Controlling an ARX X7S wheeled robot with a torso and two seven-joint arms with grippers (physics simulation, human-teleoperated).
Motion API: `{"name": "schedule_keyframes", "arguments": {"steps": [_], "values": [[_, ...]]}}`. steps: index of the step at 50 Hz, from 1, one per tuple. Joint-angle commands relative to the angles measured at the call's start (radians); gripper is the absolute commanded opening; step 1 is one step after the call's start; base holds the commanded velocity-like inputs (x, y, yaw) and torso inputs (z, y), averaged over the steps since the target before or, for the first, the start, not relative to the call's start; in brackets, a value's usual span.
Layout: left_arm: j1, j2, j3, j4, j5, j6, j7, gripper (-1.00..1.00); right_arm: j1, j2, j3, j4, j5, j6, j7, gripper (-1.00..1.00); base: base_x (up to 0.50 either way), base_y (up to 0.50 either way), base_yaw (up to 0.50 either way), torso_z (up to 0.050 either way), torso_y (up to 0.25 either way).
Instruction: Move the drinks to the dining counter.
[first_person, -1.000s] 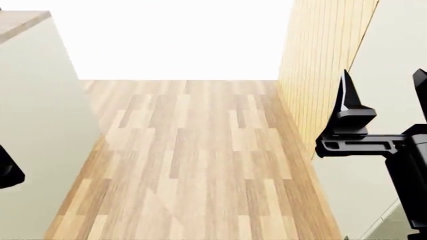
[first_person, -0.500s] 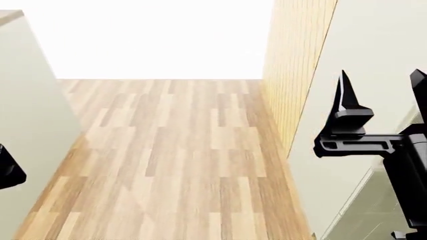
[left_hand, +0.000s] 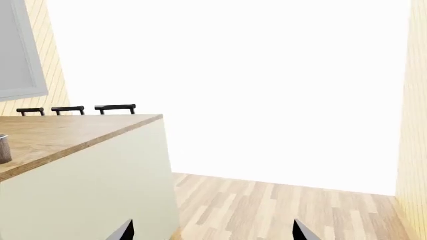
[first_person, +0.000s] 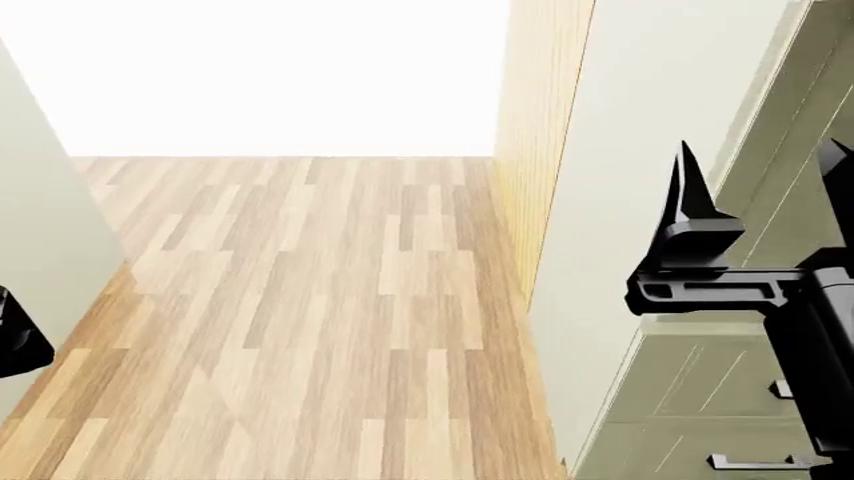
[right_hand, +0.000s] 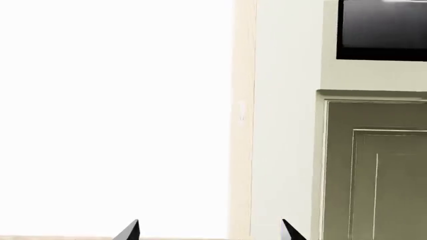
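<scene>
Only one drink shows: a ribbed grey-brown cup (left_hand: 3, 148), cut off by the edge of the left wrist view. It stands on the light wood top of the dining counter (left_hand: 87, 132), whose pale sage side has no handles. My left gripper (left_hand: 212, 233) is open and holds nothing, out over the plank floor beside the counter's corner. My right gripper (first_person: 763, 185) is also open and empty, raised in front of a pale panel. The coffee cup and the wine bottle are out of view.
Black chair backs (left_hand: 73, 109) stand behind the counter. A slatted wood wall (first_person: 534, 150) and a pale panel (first_person: 627, 180) border the plank floor (first_person: 320, 300) on the right, then sage cabinets with silver handles (first_person: 754, 462). A dark appliance (right_hand: 380, 30) sits above a cabinet door.
The head view has swung right: the slatted wall and pale panel slid left, the handled cabinets came into view, and the counter's side at left has nearly gone. Both grippers stay open.
</scene>
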Motion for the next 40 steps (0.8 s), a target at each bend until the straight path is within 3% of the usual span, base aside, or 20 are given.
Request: {"name": "schedule_keyframes", "arguments": {"steps": [1,40], "values": [[0.011,0.012,-0.010,-0.002,0.007,-0.013,0.006,1.00,0.003,-0.002,-0.007,0.001,-0.001,0.003,0.001,1.00,-0.06,-0.50,0.00,0.000,0.000],[-0.011,0.034,0.029,-0.009,0.036,-0.025,0.022,1.00,0.031,-0.007,-0.032,0.014,0.006,0.005,0.012,1.00,-0.05,-0.50,0.00,0.000,0.000]]}}
